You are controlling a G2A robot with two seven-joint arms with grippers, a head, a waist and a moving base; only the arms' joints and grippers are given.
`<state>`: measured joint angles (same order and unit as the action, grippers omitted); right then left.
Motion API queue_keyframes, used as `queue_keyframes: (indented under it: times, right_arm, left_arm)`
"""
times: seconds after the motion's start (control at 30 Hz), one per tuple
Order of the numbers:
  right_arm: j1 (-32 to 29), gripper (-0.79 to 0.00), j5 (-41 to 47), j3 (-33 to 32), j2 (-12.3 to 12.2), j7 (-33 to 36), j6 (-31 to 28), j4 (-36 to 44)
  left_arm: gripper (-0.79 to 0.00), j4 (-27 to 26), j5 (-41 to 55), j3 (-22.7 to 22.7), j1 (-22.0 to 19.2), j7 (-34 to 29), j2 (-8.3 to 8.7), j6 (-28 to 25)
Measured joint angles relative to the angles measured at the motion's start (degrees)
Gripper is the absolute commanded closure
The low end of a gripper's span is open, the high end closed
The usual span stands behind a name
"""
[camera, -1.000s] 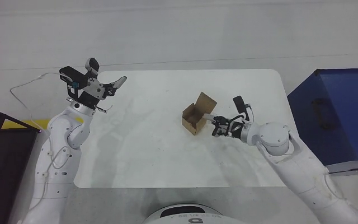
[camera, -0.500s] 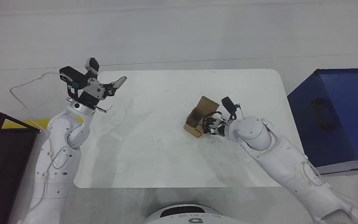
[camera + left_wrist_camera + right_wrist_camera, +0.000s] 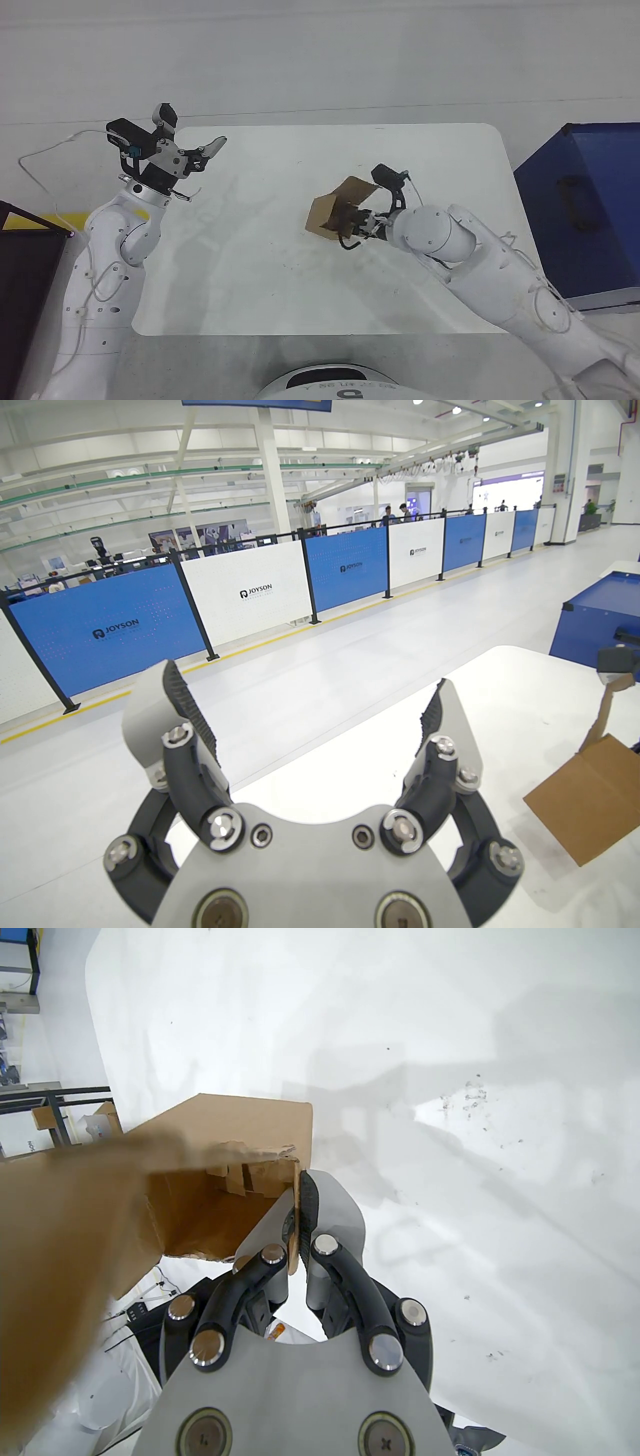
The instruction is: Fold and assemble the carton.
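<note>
The left arm and right arm are glossy white with rounded joint housings; a thin pale cable loops off the left one; the left pincer and right pincer share grey metal plates, black linkages, round silver screws and ribbed black pads.

Brown cardboard carton, open, flap raised, tilted, mid-table
</note>
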<state>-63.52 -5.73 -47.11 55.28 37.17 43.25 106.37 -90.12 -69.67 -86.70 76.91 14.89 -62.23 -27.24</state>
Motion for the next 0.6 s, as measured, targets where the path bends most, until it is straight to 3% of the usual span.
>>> queue_keyframes:
  times: [0.13,0.3,0.43,0.47,0.5,0.53,0.6]
  right_arm:
    - [-1.2,-0.369,0.4,-1.9,-0.4,0.5,-3.7,0.2]
    - [-4.7,-0.379,4.1,-6.3,-0.9,-1.2,-9.4,-1.2]
    - [-9.0,-0.385,7.8,-9.9,-1.3,-3.9,-15.1,-1.5]
    - [-9.9,-0.409,8.3,-10.5,-1.4,-4.4,-16.3,-1.5]
    - [-10.8,-0.733,8.8,-11.1,-1.4,-4.8,-17.6,-1.4]
    - [-11.8,-0.785,9.7,-11.7,-1.5,-5.2,-19.1,-1.4]
    - [-12.3,-0.785,10.3,-12.1,-1.5,-5.4,-20.1,-1.4]
  left_arm:
    - [-0.785,-1.2,-1.8,0.0,0.0,0.1,0.34,-0.5]
    - [-0.785,0.7,-20.8,0.1,-0.1,4.6,1.99,-9.1]
    - [-0.785,1.8,-28.1,0.3,-1.2,-3.3,2.74,-17.4]
    - [-0.785,1.3,-28.7,0.9,-1.4,-4.6,2.78,-18.3]
    - [-0.785,1.0,-29.1,1.6,-1.5,-5.2,2.73,-18.6]
    - [-0.785,1.6,-28.4,2.4,-1.8,-5.4,2.40,-17.9]
    - [-0.785,2.9,-24.4,2.8,-2.2,-5.3,1.94,-15.5]
